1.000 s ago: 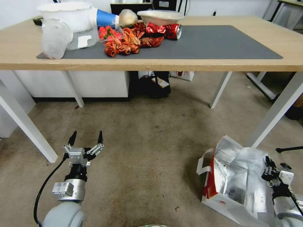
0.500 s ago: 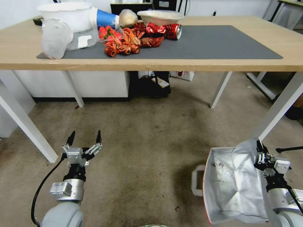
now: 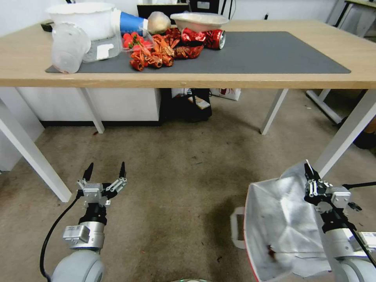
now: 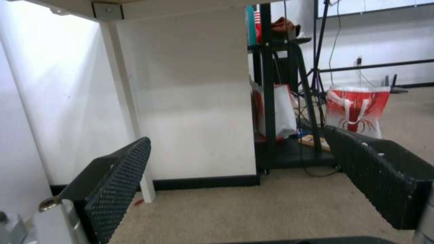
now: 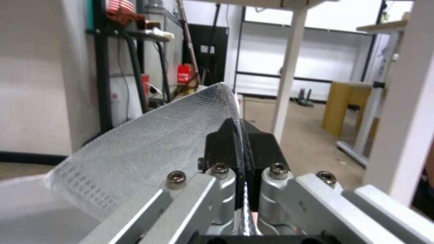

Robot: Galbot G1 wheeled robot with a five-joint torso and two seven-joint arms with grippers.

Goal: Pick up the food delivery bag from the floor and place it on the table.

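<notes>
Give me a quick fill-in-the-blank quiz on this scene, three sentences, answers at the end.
1. The right gripper is shut on the bag's ____ foil lining.
2. The left gripper hovers over the carpet with its fingers ____.
3. The food delivery bag has not yet reached the ____.

Missing words: silver; open; table

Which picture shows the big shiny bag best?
The head view: the food delivery bag hangs open, foil lining showing, pinched at its rim by the right gripper. The right wrist view shows just a foil flap between shut fingers.
</notes>
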